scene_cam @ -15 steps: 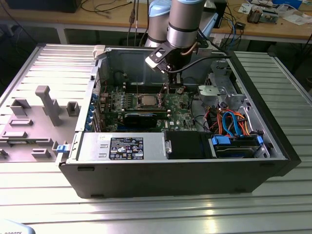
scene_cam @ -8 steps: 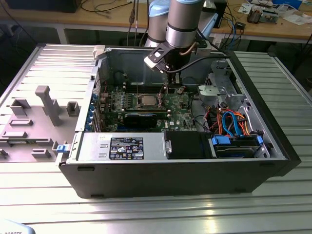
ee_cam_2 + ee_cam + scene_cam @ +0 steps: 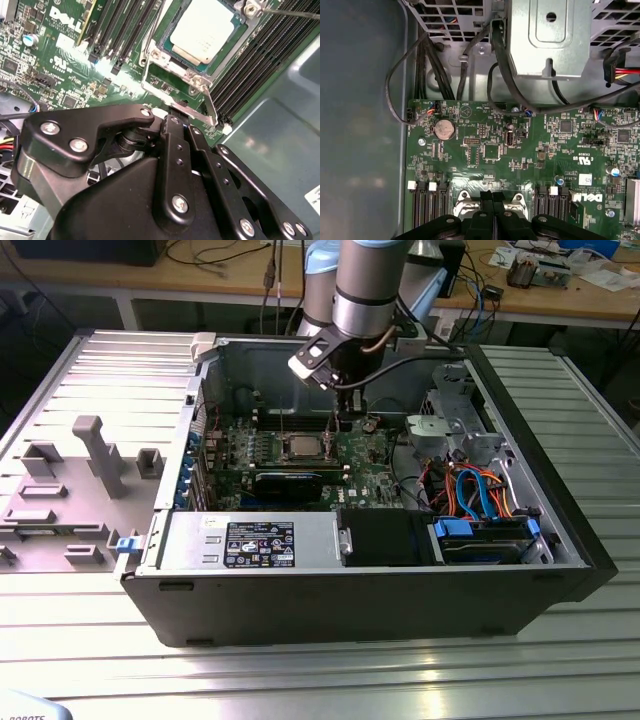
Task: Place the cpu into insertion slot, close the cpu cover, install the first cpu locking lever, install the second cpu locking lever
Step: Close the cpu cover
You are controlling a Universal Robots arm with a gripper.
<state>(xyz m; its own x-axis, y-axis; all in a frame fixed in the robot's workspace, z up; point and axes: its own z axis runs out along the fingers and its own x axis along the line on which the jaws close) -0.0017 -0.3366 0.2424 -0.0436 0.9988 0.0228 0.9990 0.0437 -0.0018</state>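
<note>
Gripper (image 3: 183,125) | black fingers (image 3: 172,131) pressed together beside thin silvery metal cpu cover (image 3: 180,101), likely to push, not grasp; flat silvery-grey square cpu (image 3: 204,29) seated

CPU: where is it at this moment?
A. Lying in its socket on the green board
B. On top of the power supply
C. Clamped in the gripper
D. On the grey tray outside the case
A: in the second wrist view the CPU lies flat inside the metal rim of the socket on the green board, and the gripper is beside the socket, not around it.
</note>
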